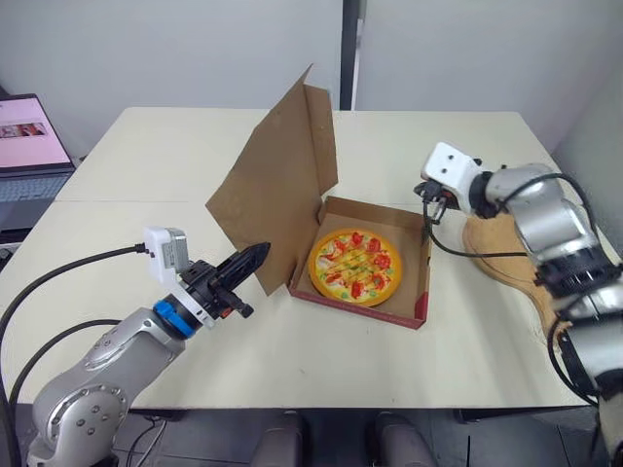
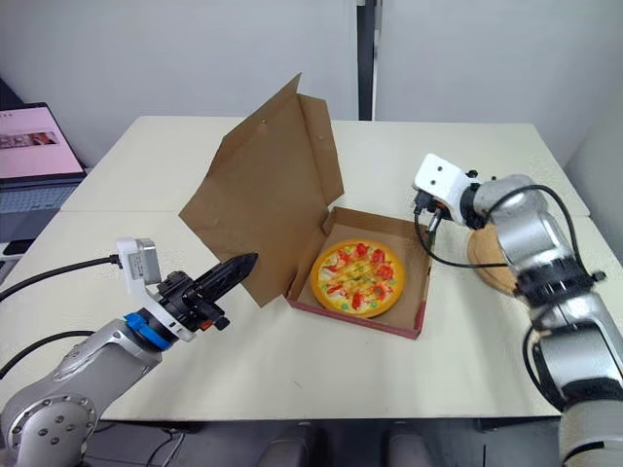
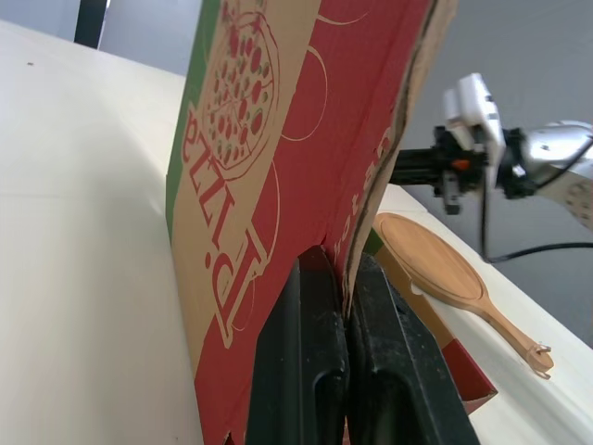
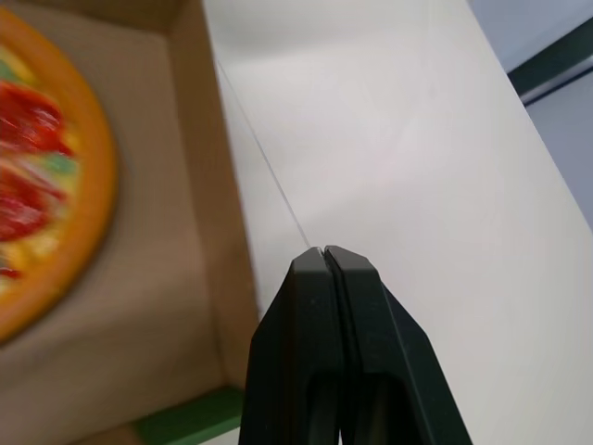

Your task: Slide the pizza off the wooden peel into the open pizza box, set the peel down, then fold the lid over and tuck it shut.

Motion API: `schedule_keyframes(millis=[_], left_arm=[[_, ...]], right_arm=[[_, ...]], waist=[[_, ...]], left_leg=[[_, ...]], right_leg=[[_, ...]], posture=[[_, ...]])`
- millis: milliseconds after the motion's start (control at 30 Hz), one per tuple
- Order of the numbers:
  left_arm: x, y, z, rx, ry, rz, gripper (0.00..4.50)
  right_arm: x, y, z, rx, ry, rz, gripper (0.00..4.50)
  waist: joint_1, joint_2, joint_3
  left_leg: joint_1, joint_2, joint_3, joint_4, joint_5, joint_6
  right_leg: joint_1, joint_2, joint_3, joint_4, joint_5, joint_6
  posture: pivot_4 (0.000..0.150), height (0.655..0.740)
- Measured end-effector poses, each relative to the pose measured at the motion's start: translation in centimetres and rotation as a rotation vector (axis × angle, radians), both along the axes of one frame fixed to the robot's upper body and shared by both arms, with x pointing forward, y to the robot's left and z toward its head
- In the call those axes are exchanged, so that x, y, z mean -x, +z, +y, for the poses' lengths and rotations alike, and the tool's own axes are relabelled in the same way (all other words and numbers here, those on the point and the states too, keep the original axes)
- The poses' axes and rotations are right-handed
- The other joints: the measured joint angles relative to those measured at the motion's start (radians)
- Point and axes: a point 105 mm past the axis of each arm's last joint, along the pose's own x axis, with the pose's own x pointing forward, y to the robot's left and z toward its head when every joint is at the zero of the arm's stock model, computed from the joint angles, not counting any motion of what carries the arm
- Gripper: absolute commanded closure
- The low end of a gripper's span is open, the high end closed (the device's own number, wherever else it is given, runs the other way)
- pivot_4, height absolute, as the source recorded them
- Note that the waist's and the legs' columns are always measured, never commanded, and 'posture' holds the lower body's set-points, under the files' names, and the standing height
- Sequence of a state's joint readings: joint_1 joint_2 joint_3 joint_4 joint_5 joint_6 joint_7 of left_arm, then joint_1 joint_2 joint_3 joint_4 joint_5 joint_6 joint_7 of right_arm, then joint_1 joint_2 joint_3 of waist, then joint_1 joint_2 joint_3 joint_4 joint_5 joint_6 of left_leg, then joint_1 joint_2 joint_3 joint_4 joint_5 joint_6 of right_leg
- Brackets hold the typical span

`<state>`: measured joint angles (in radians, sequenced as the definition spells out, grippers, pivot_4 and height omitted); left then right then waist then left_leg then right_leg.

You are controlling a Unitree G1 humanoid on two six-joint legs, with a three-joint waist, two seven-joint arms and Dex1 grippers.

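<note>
Cream desk (image 1: 146,165) carries the open pizza box (image 1: 424,277), with the pizza (image 1: 354,266) lying inside. Its lid (image 1: 277,185) stands upright and looks like light, bendy cardboard, best taken near a free edge. The left gripper (image 1: 258,253) is clamped on the lid's side edge. The right gripper (image 4: 322,252), fingers together, hovers beside the box's right wall. The wooden peel (image 3: 431,260) lies beyond.

Outer face of raised brown cardboard lid (image 3: 278,139): red word "Pizza" (image 3: 227,222) on tan band, running sideways along lid. First letters clear, last ones less so. Round line drawing of pizza (image 3: 246,102) beside word, no lettering in it. Faint tan lettering on lid's side flap (image 3: 366,213): unreadable. Open laptop screen (image 1: 29,131) beyond left edge of cream desk (image 1: 146,156): pink page, text too small to read.
</note>
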<state>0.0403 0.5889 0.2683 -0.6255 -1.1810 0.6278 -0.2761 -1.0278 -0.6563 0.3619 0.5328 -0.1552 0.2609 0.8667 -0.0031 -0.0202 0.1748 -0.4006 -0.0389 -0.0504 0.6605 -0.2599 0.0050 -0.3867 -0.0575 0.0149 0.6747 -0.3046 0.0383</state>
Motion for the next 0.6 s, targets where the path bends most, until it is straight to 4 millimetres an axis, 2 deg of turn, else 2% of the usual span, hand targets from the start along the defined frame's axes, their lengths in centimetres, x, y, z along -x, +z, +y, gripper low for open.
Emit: schedule_keyframes(millis=[267, 400, 600], left_arm=[[0.1, -0.5, 0.2, -0.006, -0.002, -0.015, 4.5], [0.1, -0.7, 0.3, -0.018, -0.001, -0.026, 4.5], [-0.1, -0.7, 0.7, -0.036, 0.005, -0.047, 4.5]], right_arm=[[-2.6, -3.3, -0.8, 0.175, -0.039, 0.064, 4.46], [-2.5, -5.0, -1.9, 0.229, -0.059, 0.111, 4.46], [-1.4, -5.3, -2.1, 0.252, 0.018, 0.235, 4.46]], waist=[[0.0, -0.001, 0.002], [-0.001, 0.0, 0.002], [-0.004, 0.001, 0.003]], left_leg=[[-0.001, 0.0, 0.0, 0.0, 0.001, -0.001], [0.0, 0.0, 0.0, 0.0, 0.001, -0.001], [0.0, 0.0, 0.0, 0.0, 0.001, -0.001]], right_leg=[[0.0, 0.0, 0.0, -0.001, 0.0, 0.0], [0.0, 0.0, 0.0, 0.0, 0.0, 0.0], [0.0, 0.0, 0.0, 0.001, 0.0, 0.0]], posture=[[0.15, 0.7318], [0.15, 0.7318], [0.15, 0.7318]])
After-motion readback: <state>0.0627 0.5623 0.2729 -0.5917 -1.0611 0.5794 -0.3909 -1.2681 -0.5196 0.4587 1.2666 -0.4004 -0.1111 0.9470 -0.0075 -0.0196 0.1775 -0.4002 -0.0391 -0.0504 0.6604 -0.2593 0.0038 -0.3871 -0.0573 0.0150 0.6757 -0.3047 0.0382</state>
